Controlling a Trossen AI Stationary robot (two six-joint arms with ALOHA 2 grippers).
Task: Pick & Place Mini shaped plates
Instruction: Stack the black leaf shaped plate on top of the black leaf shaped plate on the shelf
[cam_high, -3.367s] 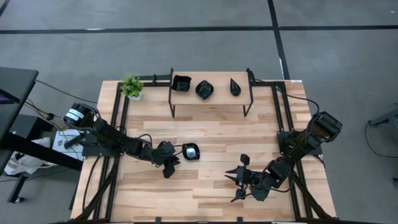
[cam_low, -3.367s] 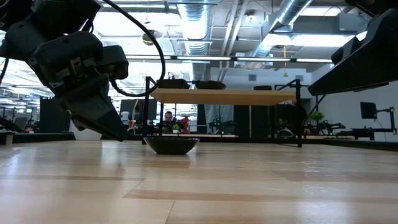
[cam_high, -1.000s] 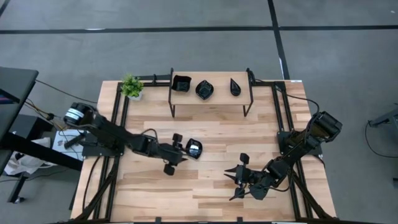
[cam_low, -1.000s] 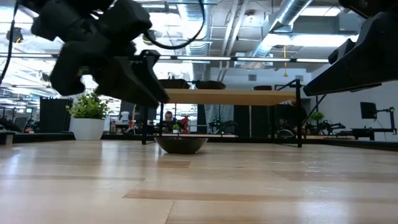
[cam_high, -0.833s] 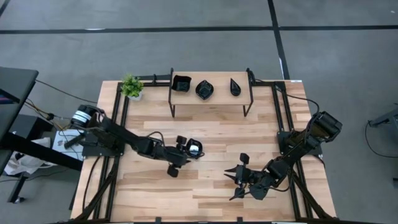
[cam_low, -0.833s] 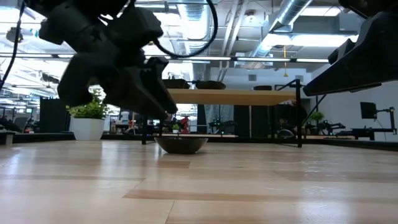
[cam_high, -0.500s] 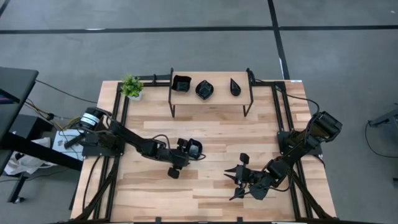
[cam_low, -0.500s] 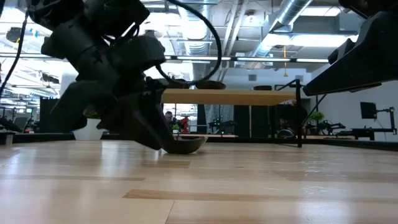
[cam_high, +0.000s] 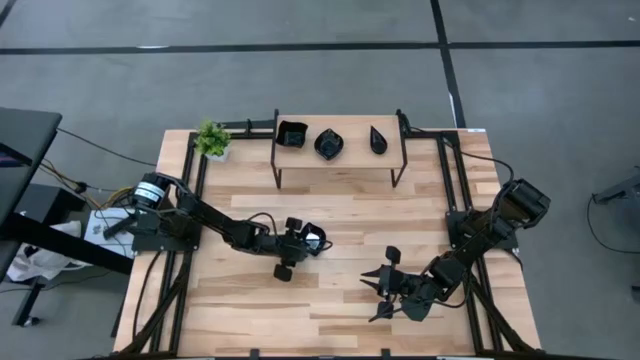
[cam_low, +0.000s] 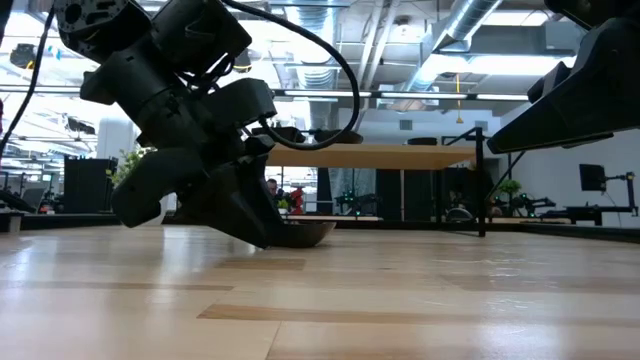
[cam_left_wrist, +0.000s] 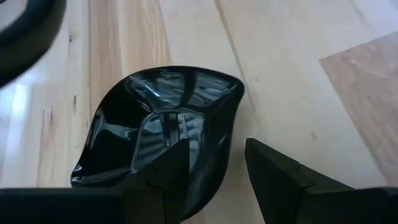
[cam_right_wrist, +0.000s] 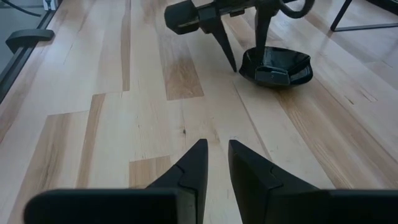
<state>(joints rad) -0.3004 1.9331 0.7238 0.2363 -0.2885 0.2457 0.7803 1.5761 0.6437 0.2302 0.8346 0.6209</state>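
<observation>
Near the table's middle, the left gripper stands partly open astride the rim of a black plate, one finger inside, one outside, not yet clamped. The right gripper, nearly closed and empty, waits right of the table's front middle.

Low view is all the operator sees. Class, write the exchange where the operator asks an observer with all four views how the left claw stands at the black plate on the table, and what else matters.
Operator: Does the claw straddle the plate?
Observer: Yes. The left claw is open, one finger outside the black plate at its rim, the other inside.
Operator: Any plates on the shelf?
Observer: Three: square plate, rounded plate, teardrop plate.
Operator: The right claw?
Observer: The right claw, empty, is over the table at its front right.
</observation>
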